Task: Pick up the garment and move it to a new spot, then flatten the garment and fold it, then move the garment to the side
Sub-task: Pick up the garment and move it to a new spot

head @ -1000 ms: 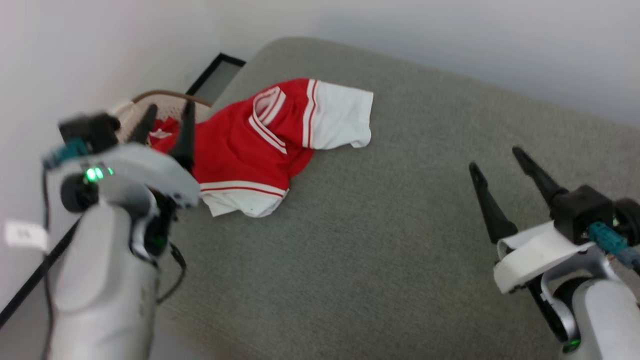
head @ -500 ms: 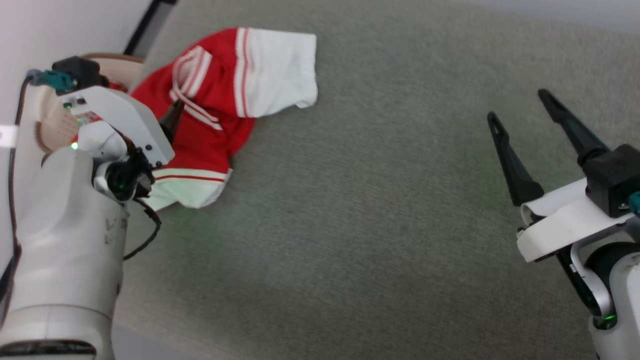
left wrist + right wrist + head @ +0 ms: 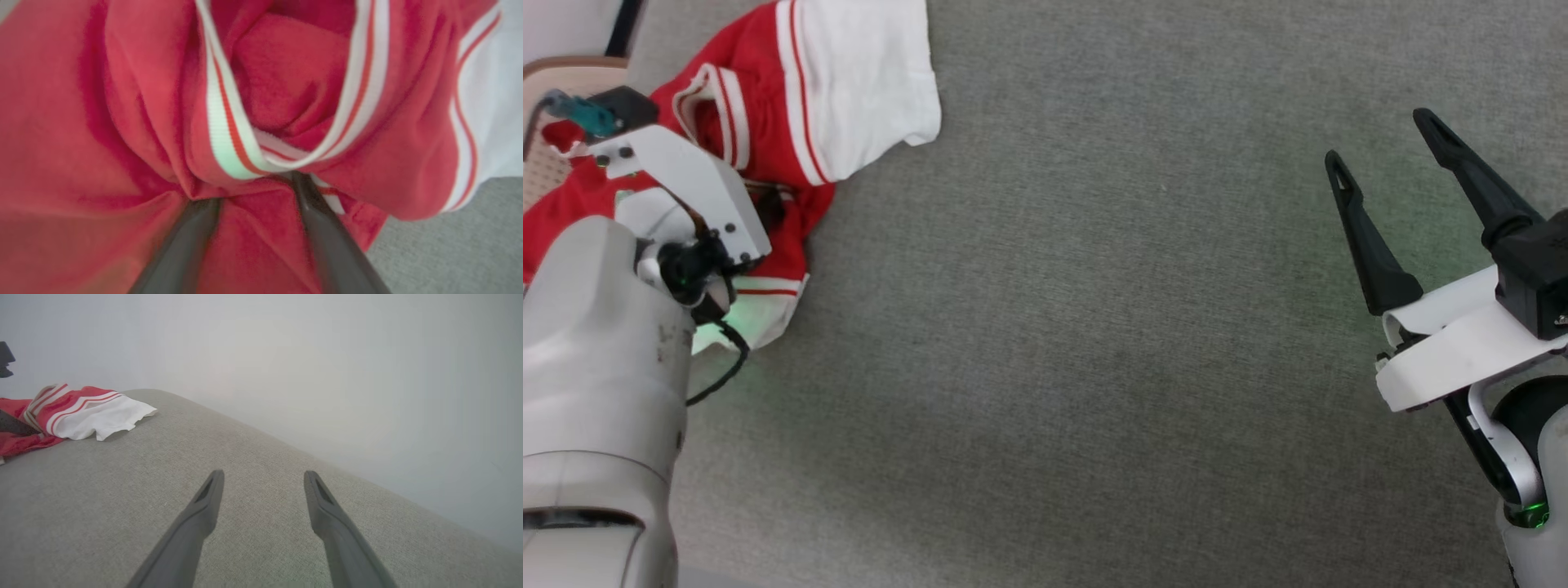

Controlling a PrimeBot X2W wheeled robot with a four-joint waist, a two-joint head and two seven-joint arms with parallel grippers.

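Note:
The garment is a red T-shirt with white sleeves and striped trim, lying crumpled at the upper left of the grey cushion. My left gripper points down into its red folds. In the left wrist view its two fingers stand apart with their tips buried in the garment, red cloth bunched between them just below the striped neckline; the left gripper is open. My right gripper hovers open over bare cushion at the right, far from the shirt. The right wrist view shows the right gripper with nothing in it and the garment at far left.
A woven tan basket stands off the cushion's upper left edge, partly under the shirt. The cushion's near left edge runs past my left forearm. A pale wall rises behind the cushion.
The head camera has tilted down, shifting the whole picture. My left gripper has dropped from above the basket side into the shirt's folds. The right gripper has moved sideways and a little lower, still open.

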